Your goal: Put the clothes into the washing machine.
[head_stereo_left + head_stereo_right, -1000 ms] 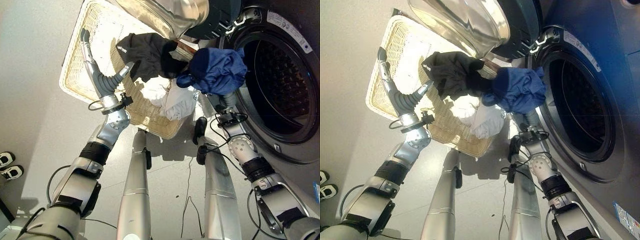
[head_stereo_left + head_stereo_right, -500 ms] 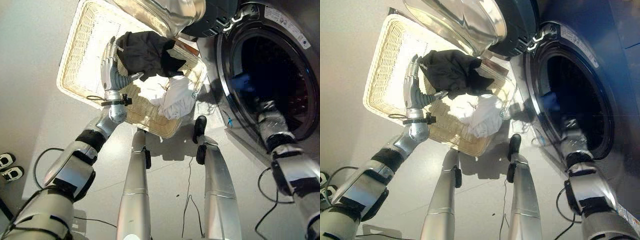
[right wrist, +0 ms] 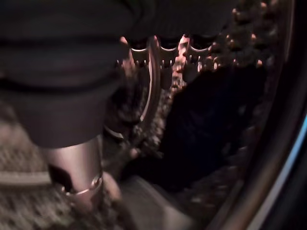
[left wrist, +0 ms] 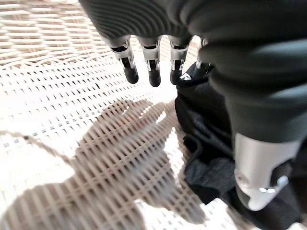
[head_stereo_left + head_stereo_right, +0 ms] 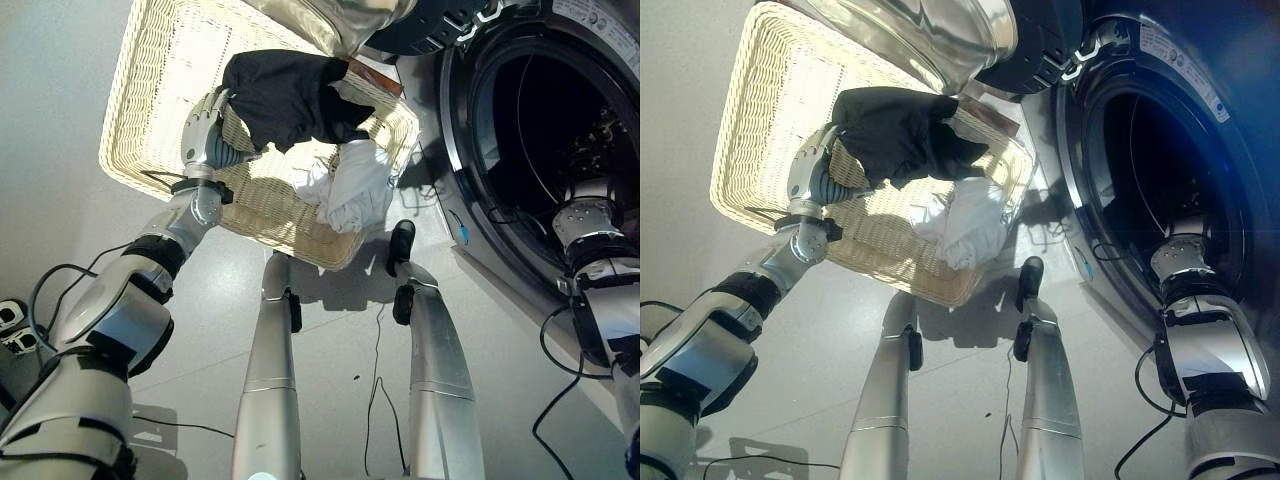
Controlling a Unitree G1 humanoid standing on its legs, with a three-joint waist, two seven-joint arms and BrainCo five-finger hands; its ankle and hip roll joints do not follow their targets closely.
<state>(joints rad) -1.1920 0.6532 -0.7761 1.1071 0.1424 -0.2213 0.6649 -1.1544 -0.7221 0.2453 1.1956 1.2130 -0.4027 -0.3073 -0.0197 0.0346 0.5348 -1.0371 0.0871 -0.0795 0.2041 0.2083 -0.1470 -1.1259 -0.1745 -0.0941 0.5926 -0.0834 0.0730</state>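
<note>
A wicker basket stands on the floor left of the washing machine's open drum. A black garment lies bunched at the basket's far side, and a white garment hangs over its near right corner. My left hand is inside the basket, open, with its fingers over bare wicker and its thumb against the black garment. My right arm reaches into the drum. There my right hand is open, and a dark blue garment lies on the drum wall just past its fingers.
The machine's round glass door stands open and hangs over the basket's far right corner. The drum's dark rim rings my right forearm. Grey floor surrounds the basket, with a white shoe at the left edge.
My right hand carried the blue garment from in front of the door into the drum and let it go. My left hand moved down beside the black garment.
</note>
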